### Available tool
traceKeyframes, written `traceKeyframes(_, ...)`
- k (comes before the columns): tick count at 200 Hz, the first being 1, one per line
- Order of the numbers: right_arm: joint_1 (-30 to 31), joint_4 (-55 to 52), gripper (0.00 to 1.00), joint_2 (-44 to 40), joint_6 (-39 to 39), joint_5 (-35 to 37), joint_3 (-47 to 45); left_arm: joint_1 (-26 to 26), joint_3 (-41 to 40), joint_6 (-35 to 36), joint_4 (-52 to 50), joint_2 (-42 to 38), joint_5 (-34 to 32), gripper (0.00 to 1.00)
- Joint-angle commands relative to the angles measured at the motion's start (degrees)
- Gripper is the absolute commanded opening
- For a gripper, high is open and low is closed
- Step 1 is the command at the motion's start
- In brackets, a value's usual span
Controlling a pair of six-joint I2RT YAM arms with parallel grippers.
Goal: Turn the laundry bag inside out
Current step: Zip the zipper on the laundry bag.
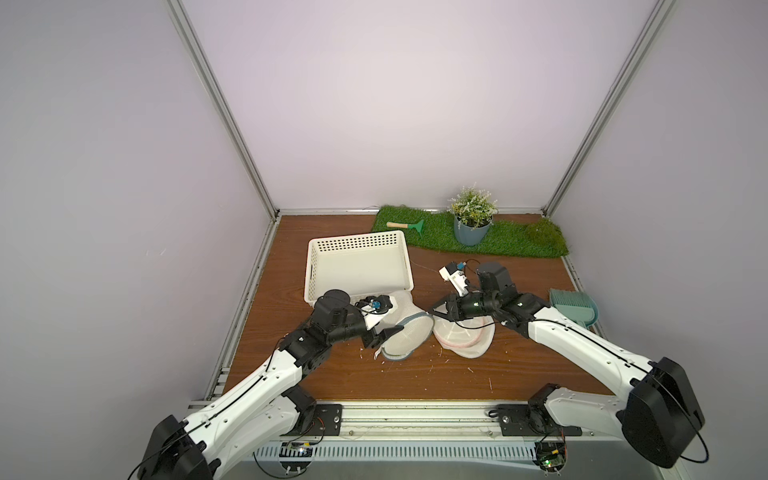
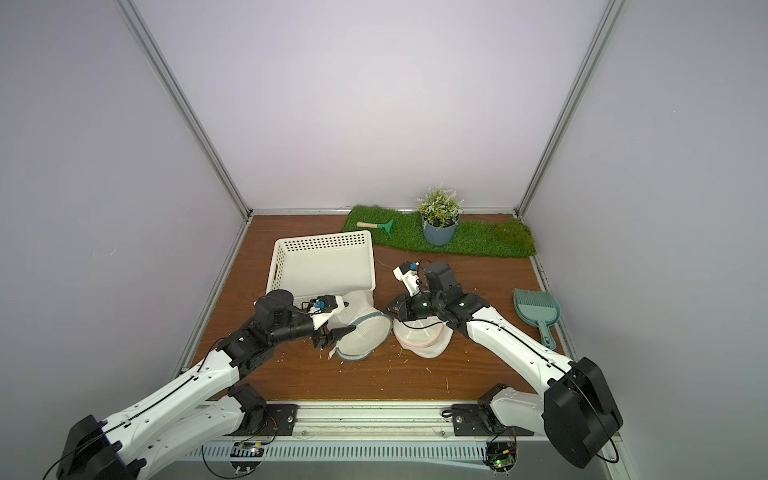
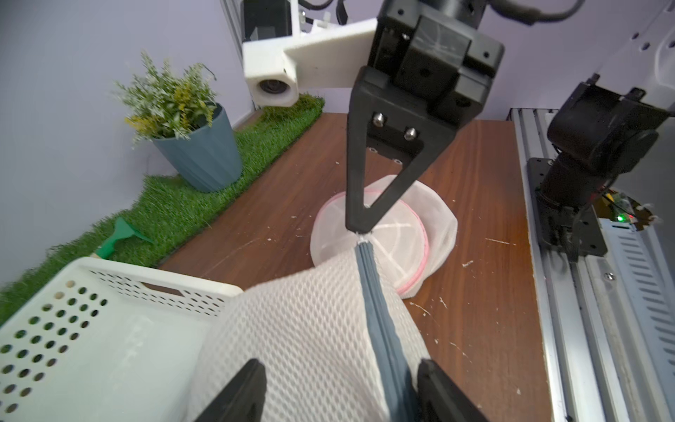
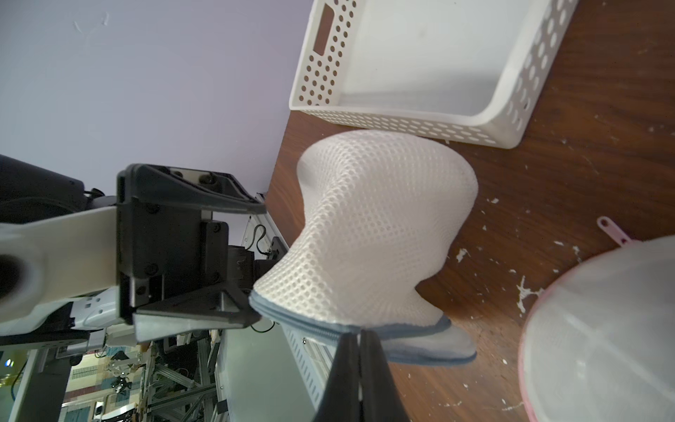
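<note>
Left gripper (image 3: 339, 369) astride grey-edged laundry bag (image 3: 303, 314)

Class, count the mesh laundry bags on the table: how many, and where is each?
2. The grey-trimmed mesh bag lies at the white basket's near corner, its rim pinched by the right gripper. The pink-trimmed mesh bag lies beside it, toward the dustpan. None appears hidden.

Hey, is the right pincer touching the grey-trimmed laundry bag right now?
Touching. The right wrist view shows the right pincer shut on the zipper edge of the grey-trimmed laundry bag, with no gap.
</note>
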Motion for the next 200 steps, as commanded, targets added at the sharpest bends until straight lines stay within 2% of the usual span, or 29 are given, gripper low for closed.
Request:
traceKeyframes(1,2.2,-2.8,0.00,0.8,-3.1,2.0,4.4,-1.1,5.7,2.5,-5.3,0.8,-2.5,0.70)
traceKeyframes(40,5.1,-2.9,0.00,1.9,-2.1,2.8,7.7,-4.9,10.4,2.8,-8.4,5.9,-0.5,0.70)
traceKeyframes(96,6.9,-1.6,0.00,1.0,1.8,5.7,9.1,-6.6,10.4,-2.1,-6.4,8.4,0.5,0.71)
traceKeyframes(154,9.3,3.5,0.00,-2.4,10.3,14.5,9.6,-8.2,9.7,-12.0,-4.8,1.7,-8.2,0.71)
traceKeyframes(200,11.4,3.2,0.00,-0.4,9.1,13.8,10.9,-8.1,8.8,-10.0,-9.4,3.5,-9.1,0.63)
